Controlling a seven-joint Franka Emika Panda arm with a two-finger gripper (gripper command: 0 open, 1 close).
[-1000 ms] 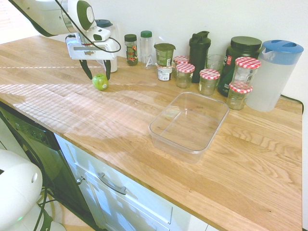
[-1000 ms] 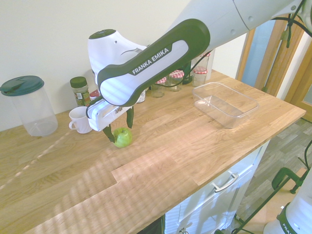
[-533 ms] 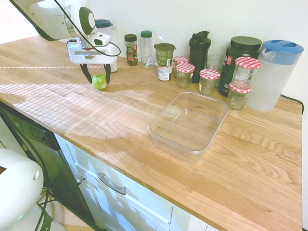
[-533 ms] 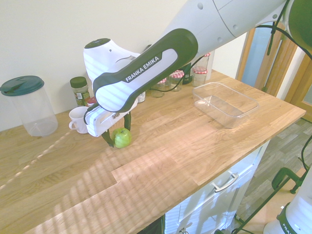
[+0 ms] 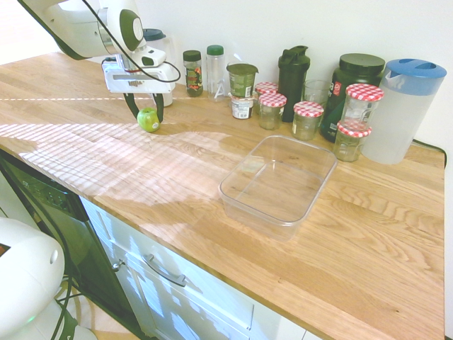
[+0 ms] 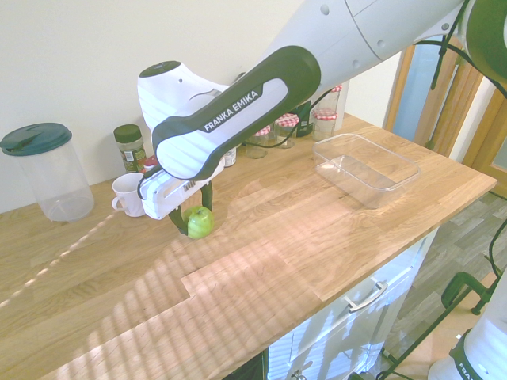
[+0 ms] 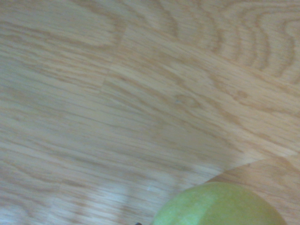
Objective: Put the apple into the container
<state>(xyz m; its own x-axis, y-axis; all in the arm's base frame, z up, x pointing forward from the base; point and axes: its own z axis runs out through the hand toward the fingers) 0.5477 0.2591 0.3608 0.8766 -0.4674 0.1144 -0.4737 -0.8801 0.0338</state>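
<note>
Over at the far left end of the wooden countertop (image 5: 177, 177), the gripper (image 5: 144, 108) points straight down with its two dark fingers (image 5: 131, 105) pinched in on the apple (image 5: 148, 120), one on each side. The apple looks like it's sitting on the wood, but I can't really tell if it's lifted at all. From the other side you get the same thing: gripper (image 6: 192, 215) closed around the green apple (image 6: 200, 222), with a white mug (image 6: 129, 195) just behind it at about 10 o'clock. The wrist view only catches the top of the apple (image 7: 218, 206) against the wood grain.

The container (image 5: 279, 183) is clear, has nothing in it, and sits well apart from the apple, off at roughly 4 o'clock in the first exterior view. Behind it along the wall there's a row of jars with red-checked lids (image 5: 308, 119) and a pitcher with a blue lid (image 5: 403, 110).
</note>
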